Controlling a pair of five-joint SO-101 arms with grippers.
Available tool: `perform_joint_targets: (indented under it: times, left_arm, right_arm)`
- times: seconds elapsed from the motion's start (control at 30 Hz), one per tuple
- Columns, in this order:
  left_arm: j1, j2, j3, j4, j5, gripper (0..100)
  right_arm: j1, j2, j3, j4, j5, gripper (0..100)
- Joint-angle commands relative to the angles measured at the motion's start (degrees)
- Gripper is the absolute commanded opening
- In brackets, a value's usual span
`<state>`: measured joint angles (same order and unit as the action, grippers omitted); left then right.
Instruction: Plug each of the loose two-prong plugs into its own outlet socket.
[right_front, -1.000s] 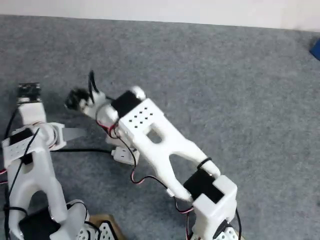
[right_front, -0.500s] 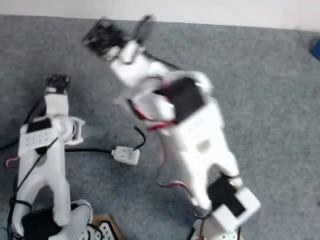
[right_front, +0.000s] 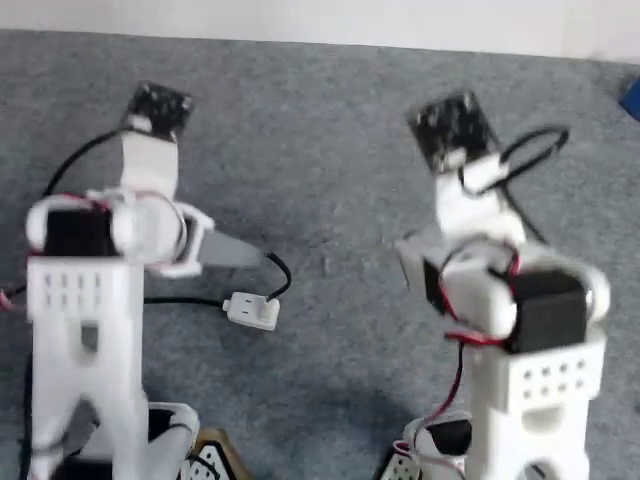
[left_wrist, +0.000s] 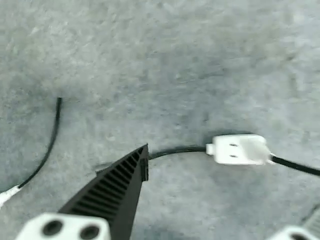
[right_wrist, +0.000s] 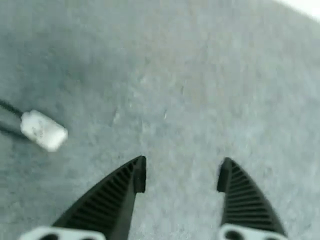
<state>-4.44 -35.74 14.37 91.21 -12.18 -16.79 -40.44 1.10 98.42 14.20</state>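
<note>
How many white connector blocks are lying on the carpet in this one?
1. The white connector block lies on the grey carpet close to the left arm, with a black cable running from it. More may be hidden under the arms.

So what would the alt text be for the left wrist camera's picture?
A white socket block lies on grey carpet with black cable at both ends. One dark ribbed jaw of the left arm sits in the foreground, and a second cable curves nearby.
</note>
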Motion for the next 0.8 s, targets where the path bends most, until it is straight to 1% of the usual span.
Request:
perform_joint_targets:
  times: [0.0, 0.03, 0.13, 0.2, 0.27, 0.37, 0.47, 0.5, 0.6, 0.77]
  left_arm:
    - [2.9, -15.1, 9.5, -1.1, 2.0, 50]
    - [2.8, -19.3, 14.2, -3.8, 2.0, 50]
    - [1.2, -32.5, 31.7, -15.1, 2.0, 50]
    - [0.6, -40.8, 43.5, -22.6, 2.0, 50]
    - [0.3, -48.8, 52.8, -27.1, 1.9, 50]
    - [0.3, -59.8, 61.1, -26.8, 1.9, 50]
    - [0.6, -68.8, 66.4, -23.5, 1.9, 50]
    - [0.7, -70.0, 67.3, -22.4, 2.0, 50]
    - [0.7, -67.8, 68.8, -21.3, 2.2, 50]
    - [0.7, -67.5, 72.7, -21.5, 2.3, 50]
  right_arm:
    - [1.2, -11.7, 19.8, -8.3, -0.4, 2.4]
    - [1.2, -15.2, 25.5, -11.7, -0.4, 0.0]
    - [1.2, -25.3, 43.1, -21.9, -0.4, 4.6]
    - [1.2, -32.0, 54.0, -29.0, -0.4, 4.9]
    - [1.3, -38.3, 63.5, -34.0, -0.4, 4.9]
    - [1.4, -46.9, 74.6, -35.6, -0.4, 4.8]
    - [2.9, -55.3, 82.2, -35.7, -0.4, 4.7]
    - [4.0, -58.2, 83.8, -36.0, -0.4, 4.7]
    - [6.1, -65.5, 89.2, -38.6, -0.4, 4.7]
    - [6.6, -63.3, 100.3, -48.2, -0.4, 4.7]
